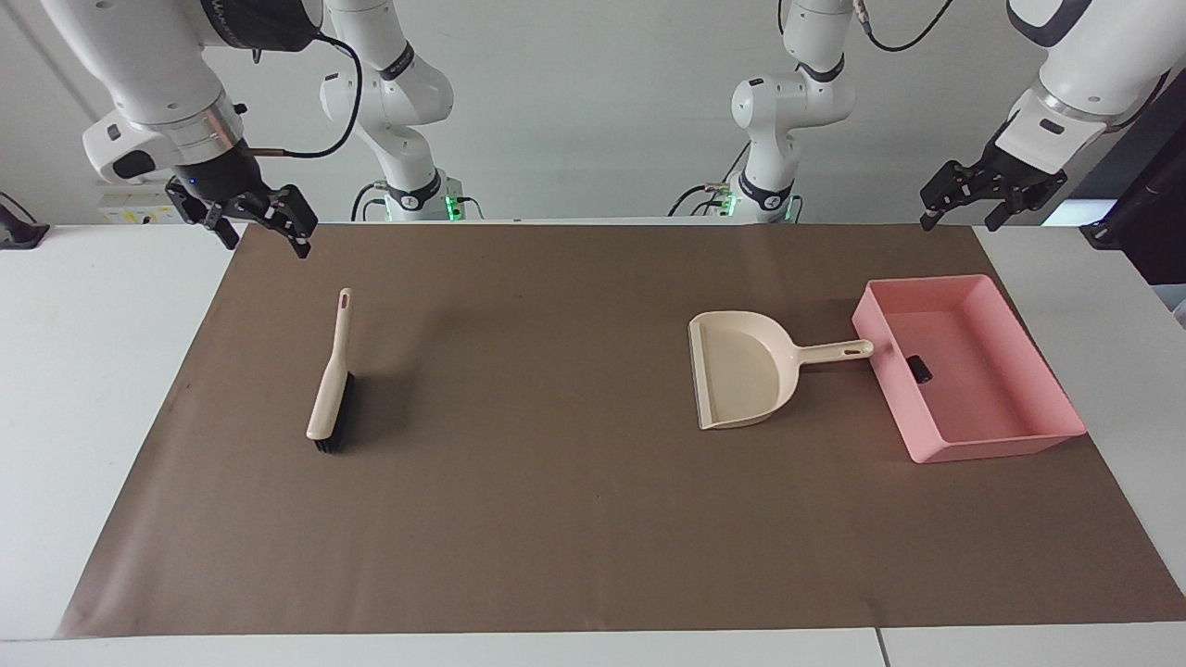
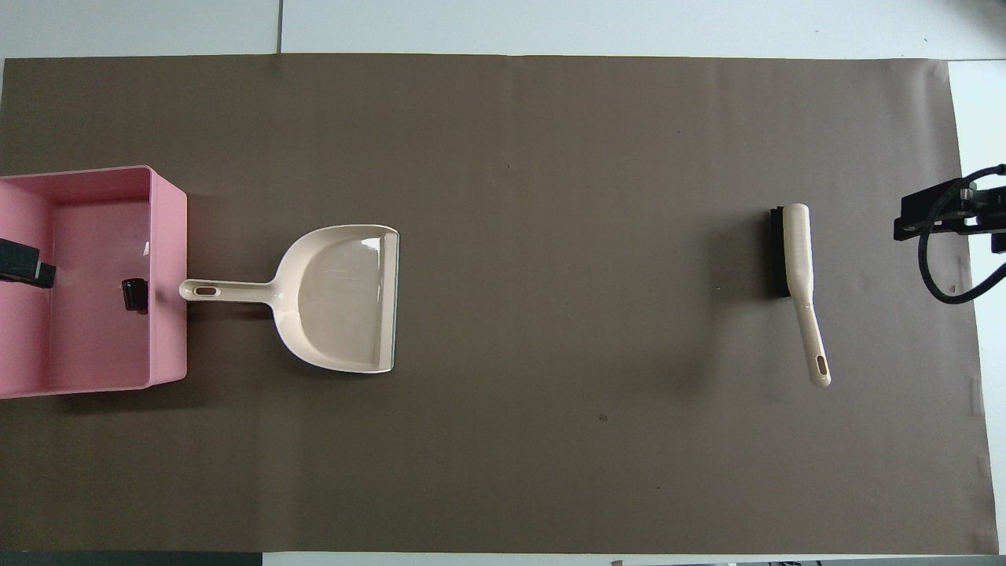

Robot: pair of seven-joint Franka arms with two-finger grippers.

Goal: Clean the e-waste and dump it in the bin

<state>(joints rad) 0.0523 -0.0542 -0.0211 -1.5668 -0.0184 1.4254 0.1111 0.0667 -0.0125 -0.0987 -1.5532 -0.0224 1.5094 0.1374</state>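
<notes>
Table cover: a brown mat [image 1: 593, 519] lies over a white table [image 1: 83, 371].
Bin: a shallow pink tray [image 1: 1010, 443] with upright walls rests on the mat toward the left arm's end of the table.
E-waste: one small black block [image 1: 918, 368] lies inside the bin, on its floor, against the wall that faces the dustpan. No other bits can be made out.
Dustpan: a beige dustpan [image 1: 741, 380] lies flat on the mat beside the bin — the tip of its handle just reaches the bin's wall, and its wide mouth points toward the right arm's end. Its pan looks bare.
Brush: a beige hand brush [image 1: 330, 389] with black bristles lies on the mat toward the right arm's end, well apart from the dustpan, its handle pointing toward the robots.
Left gripper [image 1: 971, 211]: raised in the air over the mat's edge near the robots, above the bin's end of the table — fingers spread apart, holding nothing.
Right gripper [image 1: 262, 230]: raised over the mat's corner near the robots, above the brush's end, fingers spread apart and empty.
</notes>
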